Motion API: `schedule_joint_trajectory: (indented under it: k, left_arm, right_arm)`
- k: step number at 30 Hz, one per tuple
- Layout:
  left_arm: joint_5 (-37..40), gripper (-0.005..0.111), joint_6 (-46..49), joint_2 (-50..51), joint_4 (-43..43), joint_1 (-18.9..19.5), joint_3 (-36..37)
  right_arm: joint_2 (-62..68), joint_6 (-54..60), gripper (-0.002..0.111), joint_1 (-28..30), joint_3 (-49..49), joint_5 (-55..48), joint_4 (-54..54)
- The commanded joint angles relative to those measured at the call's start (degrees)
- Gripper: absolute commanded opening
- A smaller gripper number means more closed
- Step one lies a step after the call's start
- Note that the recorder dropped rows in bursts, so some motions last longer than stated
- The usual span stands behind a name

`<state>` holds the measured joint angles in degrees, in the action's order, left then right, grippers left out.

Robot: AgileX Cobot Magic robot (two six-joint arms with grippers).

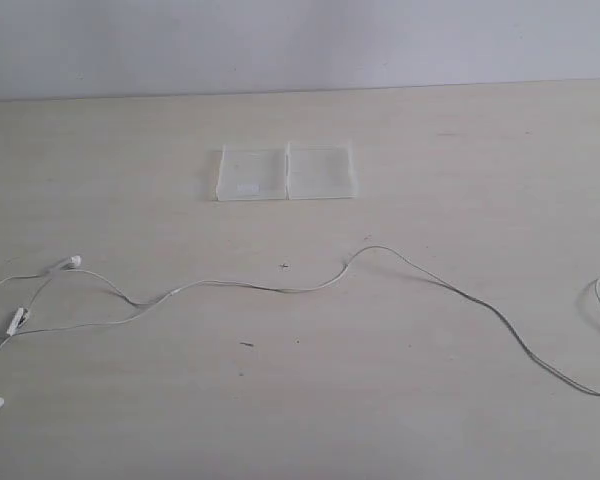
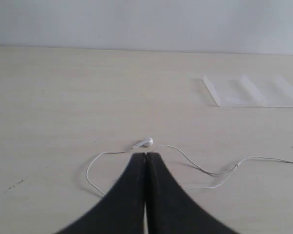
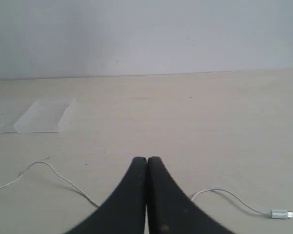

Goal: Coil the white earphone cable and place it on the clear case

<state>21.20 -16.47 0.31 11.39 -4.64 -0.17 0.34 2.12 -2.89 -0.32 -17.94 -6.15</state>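
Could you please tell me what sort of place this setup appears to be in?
Probably a lab test bench: a pale wood-grain table against a plain white wall, with a thin white earphone cable and a small clear plastic case laid out on it.

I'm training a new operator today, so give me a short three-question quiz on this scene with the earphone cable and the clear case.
1. True or false: the earphone cable is already coiled on the clear case.
2. The left pincer and the right pincer are: A wide open, B shut, C out of view.
3. Which wrist view shows the cable's plug?
Key: 1 false; 2 B; 3 right.
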Motion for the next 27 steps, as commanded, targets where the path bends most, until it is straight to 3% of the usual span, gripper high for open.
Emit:
schedule_joint_trajectory:
  k: [1,11,20,22,24,26,27]
  left_arm:
    - [-0.45,0.000,-0.22,-0.31,-0.01,-0.02,0.17]
    - [-0.92,0.000,0.13,-0.31,2.85,-0.02,0.17]
    - [-40.76,0.000,-5.70,-0.31,2.85,-0.02,0.17]
    - [-50.09,0.000,-11.61,-0.31,2.97,-0.02,0.17]
    - [-60.35,0.000,-9.25,-0.12,0.02,0.07,-0.05]
    - [-54.95,0.000,-8.30,5.38,-11.94,0.07,-8.57]
    - [-49.68,0.000,-2.80,10.54,-17.01,0.07,-13.39]
  right_arm:
    - [-0.34,0.15,0.000,0.30,0.32,0.48,0.05]
    - [-0.34,0.15,0.000,0.30,0.32,0.48,0.05]
    - [-0.34,0.15,0.000,0.30,0.32,0.48,0.05]
    - [-0.34,0.15,0.000,0.30,0.32,0.48,0.05]
    - [-0.34,0.15,0.000,0.30,0.32,0.48,0.05]
    - [-0.34,0.15,0.000,0.30,0.32,0.48,0.05]
    - [-0.34,0.15,0.000,0.30,0.32,0.48,0.05]
